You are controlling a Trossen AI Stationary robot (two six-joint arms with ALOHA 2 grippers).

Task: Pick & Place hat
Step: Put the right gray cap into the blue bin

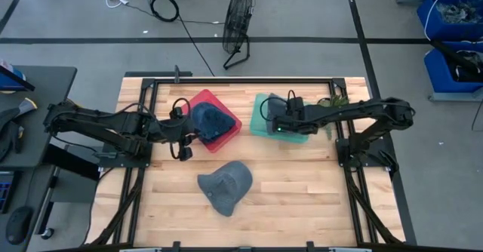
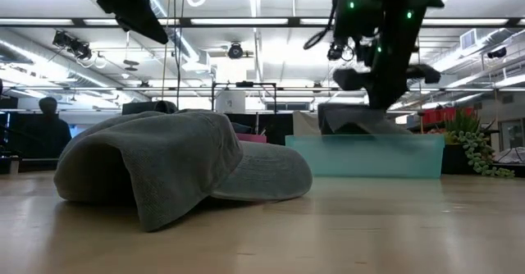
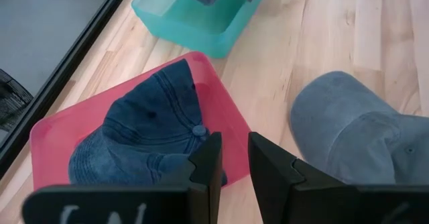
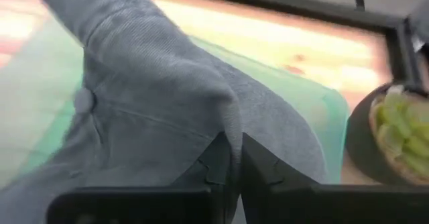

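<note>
A grey hat point(image 4: 161, 110) hangs pinched in the right gripper point(image 4: 233, 158), whose fingers are closed on a fold of its fabric, just above the teal bin point(image 1: 260, 120) at the far right of the wooden surface point(image 1: 302, 192). A small potted plant point(image 4: 395, 127) stands just right of that bin. To the left, a dark blue denim hat point(image 3: 144, 137) lies in the red bin point(image 3: 64, 127), and the left gripper point(image 3: 233, 158) hovers over its near edge with fingers slightly parted, holding nothing. A second grey hat point(image 1: 225, 185) rests on the bare surface nearer the front, between the two arms.
</note>
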